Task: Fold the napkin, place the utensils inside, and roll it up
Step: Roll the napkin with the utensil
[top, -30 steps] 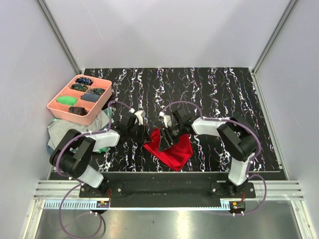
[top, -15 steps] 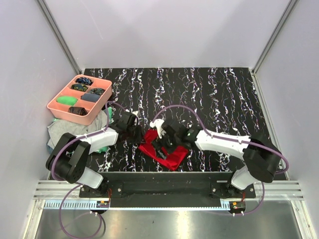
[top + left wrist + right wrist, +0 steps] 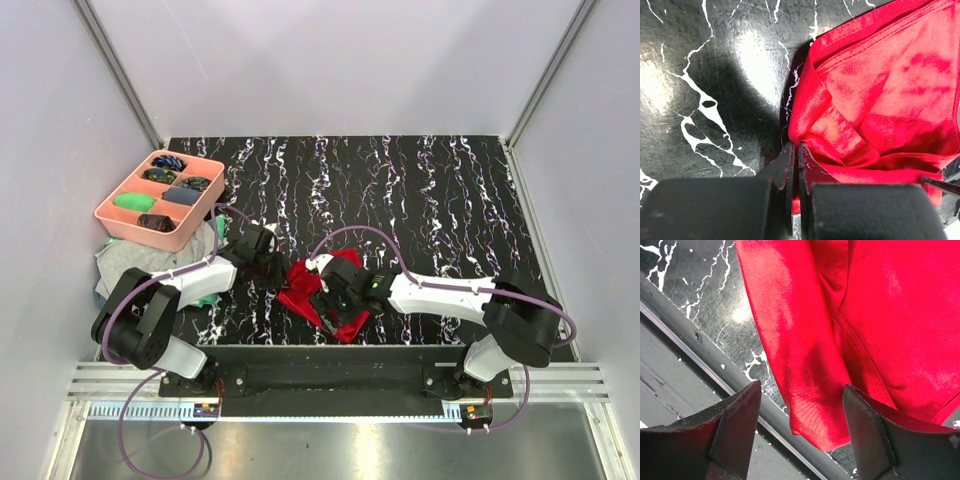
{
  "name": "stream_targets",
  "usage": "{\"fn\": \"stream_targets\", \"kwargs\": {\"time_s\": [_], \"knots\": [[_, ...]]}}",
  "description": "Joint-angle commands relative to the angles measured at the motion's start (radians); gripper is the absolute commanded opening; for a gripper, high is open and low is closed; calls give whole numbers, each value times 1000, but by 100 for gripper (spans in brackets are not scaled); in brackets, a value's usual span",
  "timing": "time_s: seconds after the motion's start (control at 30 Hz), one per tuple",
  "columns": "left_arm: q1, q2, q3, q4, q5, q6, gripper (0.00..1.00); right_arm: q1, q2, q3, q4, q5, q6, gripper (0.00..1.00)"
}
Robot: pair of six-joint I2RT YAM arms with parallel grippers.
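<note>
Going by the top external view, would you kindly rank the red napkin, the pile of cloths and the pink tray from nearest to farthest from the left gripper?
1. The napkin: touching the left gripper, just to its right, an edge pinched in its shut jaws.
2. The pile of cloths: to the left, at the table's edge.
3. The pink tray: farther back on the left.

One red napkin. One pink tray with compartments, six of them filled. One pile of cloths beside the tray. Two arms, one pincer apiece: left pincer, right pincer.
</note>
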Motion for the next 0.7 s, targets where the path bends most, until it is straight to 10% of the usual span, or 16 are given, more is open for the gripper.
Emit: {"fn": "stream_targets", "kwargs": {"time_s": [0.0, 0.43, 0.67], "knots": [[5, -29, 19, -35, -32, 15, 0, 6, 22, -10, -21, 6, 50, 73], [5, -20, 23, -35, -19, 21, 0, 0, 22, 33, -118, -92, 148, 40], [5, -14, 29, -37, -18, 26, 0, -92, 19, -19, -127, -186, 215, 38]]}}
